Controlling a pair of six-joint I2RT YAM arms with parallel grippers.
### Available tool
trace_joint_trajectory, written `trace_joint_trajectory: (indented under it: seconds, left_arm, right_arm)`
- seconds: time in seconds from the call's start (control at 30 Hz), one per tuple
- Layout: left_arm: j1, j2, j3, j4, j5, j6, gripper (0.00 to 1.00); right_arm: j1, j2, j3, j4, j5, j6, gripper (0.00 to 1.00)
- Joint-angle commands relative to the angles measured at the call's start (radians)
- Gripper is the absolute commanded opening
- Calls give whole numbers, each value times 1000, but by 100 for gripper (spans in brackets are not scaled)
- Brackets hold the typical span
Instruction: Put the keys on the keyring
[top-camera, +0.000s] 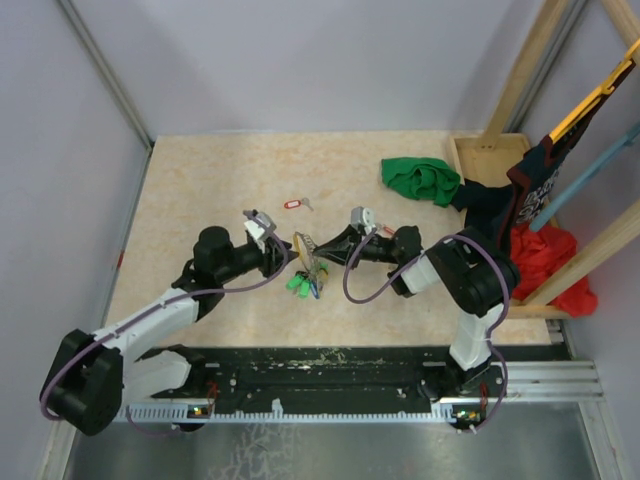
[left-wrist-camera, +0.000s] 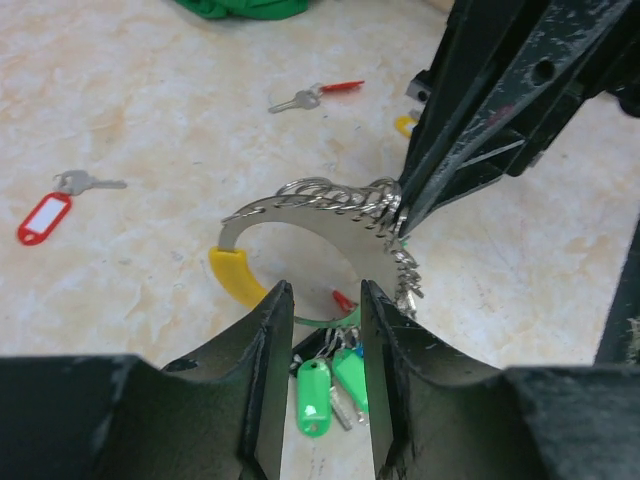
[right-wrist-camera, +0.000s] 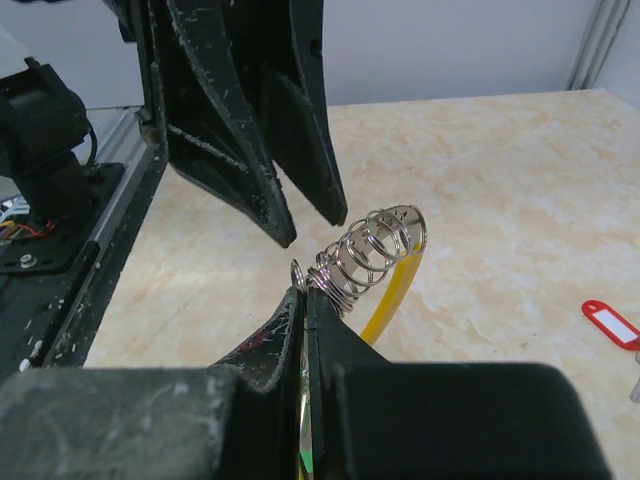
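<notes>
The right gripper is clamped on the right side of the large thin grey metal keyring. The left gripper, jaws apart, is just short of its left side.

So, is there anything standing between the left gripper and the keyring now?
Nothing visible does. The left gripper has its jaws open right at the keyring, whose lower arc shows in the gap. The right gripper is shut on the ring's far side, out of that path.
</notes>
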Motion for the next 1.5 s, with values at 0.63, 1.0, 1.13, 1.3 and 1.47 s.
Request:
trace_joint_trajectory:
  seconds: [0.63,1.0,1.13,1.3,1.47]
  left_arm:
    - [33,281,-161,806,247,-235,44]
    - [51,392,-139,925,313,-283,37]
    - [52,431,-135,983,336,-311,33]
    - [52,449,-106,996,383,-317,32]
    - [53,440,-104,1013,397,-330,30]
  right_arm:
    - [-7,-10,11,189,34,114,0]
    - [-7,-5,19,190,14,121,0]
    - [-7,-7,20,190,9,123,0]
    - [-7,-4,23,190,4,128,0]
    - [-7,1,23,189,1,131,0]
